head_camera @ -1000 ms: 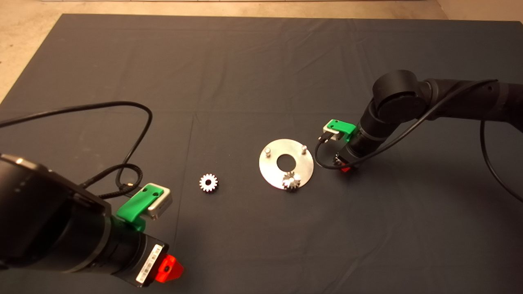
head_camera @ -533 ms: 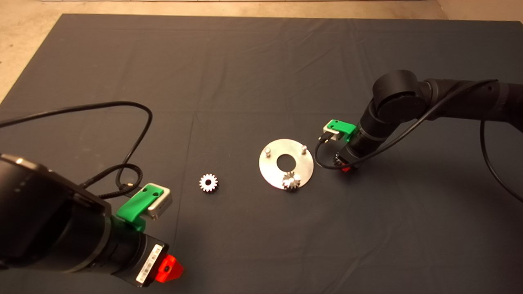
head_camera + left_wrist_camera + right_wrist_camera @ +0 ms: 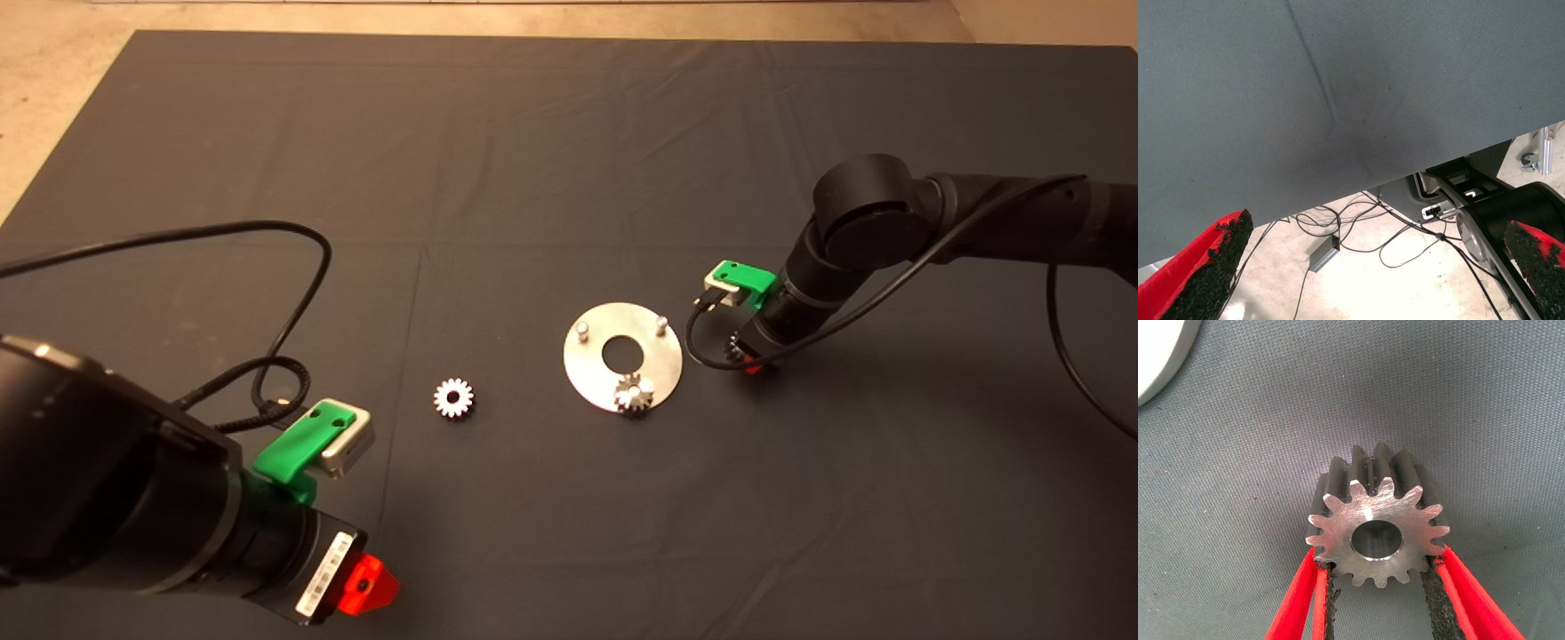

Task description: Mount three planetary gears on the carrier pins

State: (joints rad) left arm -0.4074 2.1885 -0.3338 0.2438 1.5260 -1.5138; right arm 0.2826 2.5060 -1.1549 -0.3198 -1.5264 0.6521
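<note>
Silvery-grey planetary gear [image 3: 1376,528]: pinched between the two red fingers [image 3: 1457,592] of the right end effector [image 3: 751,356], low over the dark mat [image 3: 551,160] just beside the disc [image 3: 587,364]. Second gear [image 3: 635,394]: seated on the disc's nearest carrier pin; the other two pins [image 3: 582,330] are left bare. Third gear [image 3: 453,397]: laid flat on the mat, well apart from the left end effector [image 3: 1378,280], which is parked at the lower left with fingers spread wide.

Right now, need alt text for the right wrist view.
A small metal gear is pinched between the right gripper's two red fingers, its centre hole facing the camera, above the dark mat. A silver disc's edge shows in one corner.
</note>
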